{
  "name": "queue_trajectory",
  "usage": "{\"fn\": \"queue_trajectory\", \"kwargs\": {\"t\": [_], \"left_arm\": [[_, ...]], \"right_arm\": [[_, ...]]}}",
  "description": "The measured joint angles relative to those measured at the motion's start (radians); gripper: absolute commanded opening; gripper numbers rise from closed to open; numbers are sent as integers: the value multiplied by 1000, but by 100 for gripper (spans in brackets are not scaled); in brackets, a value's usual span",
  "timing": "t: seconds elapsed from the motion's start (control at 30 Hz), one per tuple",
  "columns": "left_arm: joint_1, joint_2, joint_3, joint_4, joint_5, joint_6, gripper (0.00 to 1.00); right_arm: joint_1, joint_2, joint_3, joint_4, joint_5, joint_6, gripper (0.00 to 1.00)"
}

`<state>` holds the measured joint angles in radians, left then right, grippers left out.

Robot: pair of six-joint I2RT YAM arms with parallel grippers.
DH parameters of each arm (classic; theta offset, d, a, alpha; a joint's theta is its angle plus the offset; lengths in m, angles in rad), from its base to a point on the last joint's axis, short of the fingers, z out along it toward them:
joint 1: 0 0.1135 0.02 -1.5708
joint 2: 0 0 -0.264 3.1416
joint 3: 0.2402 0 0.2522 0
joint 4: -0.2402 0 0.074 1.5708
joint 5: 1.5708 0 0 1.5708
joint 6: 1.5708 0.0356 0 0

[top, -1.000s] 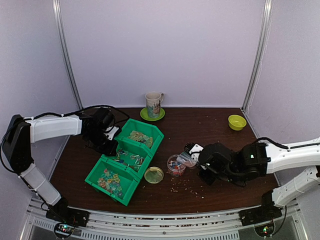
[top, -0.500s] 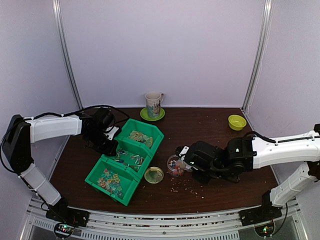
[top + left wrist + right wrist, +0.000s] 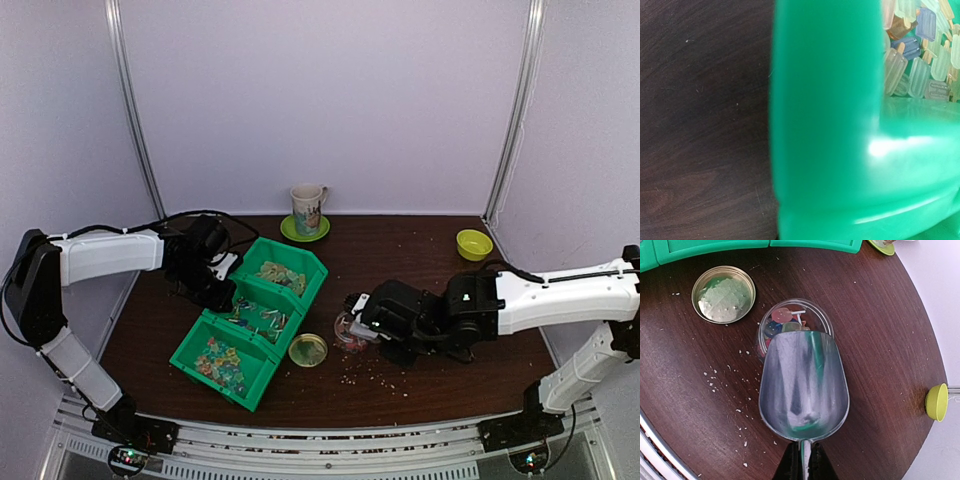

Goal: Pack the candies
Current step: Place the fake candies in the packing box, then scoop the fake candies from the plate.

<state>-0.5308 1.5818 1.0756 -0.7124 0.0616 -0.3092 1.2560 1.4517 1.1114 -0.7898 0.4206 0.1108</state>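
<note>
Candies [image 3: 781, 316] sat in the clear jar [image 3: 760, 337], straight ahead of the right gripper [image 3: 803, 462], well short of full. More lay in the green bin [image 3: 825, 125] hard against the left wrist camera.

The right fingers [image 3: 790, 467] were pinched on the thin handle of the metal scoop [image 3: 803, 390]. The scoop's lip lay over the near side of the jar mouth. Its bowl looked almost bare.

The lid [image 3: 723, 294] lay open side up, ahead and to the left of those fingers, apart from the jar. Pale crumbs [image 3: 712, 382] were scattered on the table [image 3: 880, 340] left of the scoop.

The left gripper [image 3: 226, 282] was at the bin's edge, well apart from the jar. Its fingers were out of sight in its own view; I took them as pressed together. I couldn't tell if they held the bin wall.

Risks as I judged them:
- The scoop bowl is narrower than the jar mouth, but a pour off centre could still shed candies over the side.
- Nothing steadied the jar, so a push from the lip could slide or tip it.
- The handle is narrow, so the scoop could swivel in the pinch under load.
</note>
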Motion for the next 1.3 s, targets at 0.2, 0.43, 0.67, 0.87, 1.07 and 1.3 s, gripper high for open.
{"fn": "queue_trajectory", "kwargs": {"t": [0.2,0.43,0.67,0.87,1.07,1.3], "left_arm": [[0,0,0,0,0,0,0],[0,1,0,-1,2,1,0],[-21,24,3,-33,-19,2,0],[-51,39,3,-88,-62,9,0],[-52,39,10,-121,-138,14,0],[-55,39,15,-116,-253,36,0]], "right_arm": [[0,0,15,-9,19,-15,0],[-6,3,99,-12,51,-50,0],[-11,72,193,-19,71,-90,0],[-11,141,299,-33,67,-133,0],[-13,236,420,-41,36,-165,0],[-14,404,562,-87,-32,-172,0]]}}
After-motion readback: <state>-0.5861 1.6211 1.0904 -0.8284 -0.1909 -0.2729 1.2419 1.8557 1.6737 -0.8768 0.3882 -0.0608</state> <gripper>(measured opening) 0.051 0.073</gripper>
